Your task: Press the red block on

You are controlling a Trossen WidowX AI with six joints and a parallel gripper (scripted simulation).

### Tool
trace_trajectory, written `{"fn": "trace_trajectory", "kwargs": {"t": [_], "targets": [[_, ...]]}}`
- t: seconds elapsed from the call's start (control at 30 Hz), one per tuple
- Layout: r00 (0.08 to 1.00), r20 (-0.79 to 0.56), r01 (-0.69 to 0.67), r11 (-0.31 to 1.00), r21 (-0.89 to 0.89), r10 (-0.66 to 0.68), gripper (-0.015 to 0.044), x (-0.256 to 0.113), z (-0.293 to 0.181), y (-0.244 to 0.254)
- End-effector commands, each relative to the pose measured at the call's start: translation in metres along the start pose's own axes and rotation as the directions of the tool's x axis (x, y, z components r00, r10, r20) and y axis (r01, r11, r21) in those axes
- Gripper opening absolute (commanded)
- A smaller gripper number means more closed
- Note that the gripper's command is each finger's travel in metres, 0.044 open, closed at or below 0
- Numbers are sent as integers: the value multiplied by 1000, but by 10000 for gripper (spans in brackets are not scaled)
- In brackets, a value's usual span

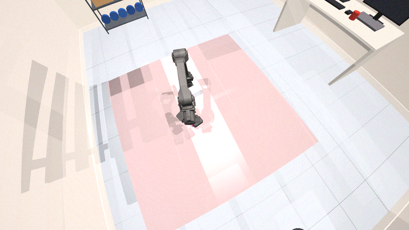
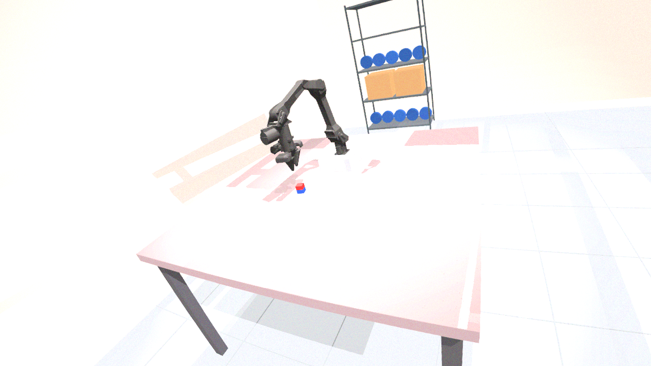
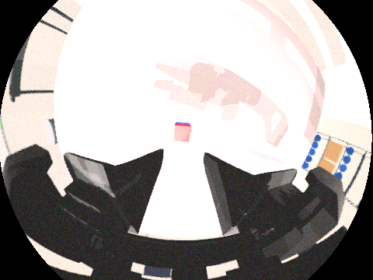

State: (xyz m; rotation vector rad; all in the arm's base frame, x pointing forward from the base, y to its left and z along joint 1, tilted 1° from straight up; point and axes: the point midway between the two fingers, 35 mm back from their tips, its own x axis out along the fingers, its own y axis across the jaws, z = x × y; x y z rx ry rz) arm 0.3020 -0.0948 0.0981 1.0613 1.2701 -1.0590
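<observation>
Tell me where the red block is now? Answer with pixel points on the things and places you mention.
The red block [image 2: 299, 186] [image 3: 182, 133] sits on top of the blue block [image 2: 300, 191] [image 3: 182, 123], below the open gripper [image 2: 293, 169] [image 3: 183, 152] in the exterior view.
</observation>
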Motion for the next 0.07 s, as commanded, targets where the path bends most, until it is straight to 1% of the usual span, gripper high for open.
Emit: {"fn": "trace_trajectory", "kwargs": {"t": [0.0, 0.03], "targets": [[1000, 4, -6, 1000, 5, 6, 220, -5, 1, 1], [1000, 4, -6, 1000, 5, 6, 220, -5, 1, 1]]}}
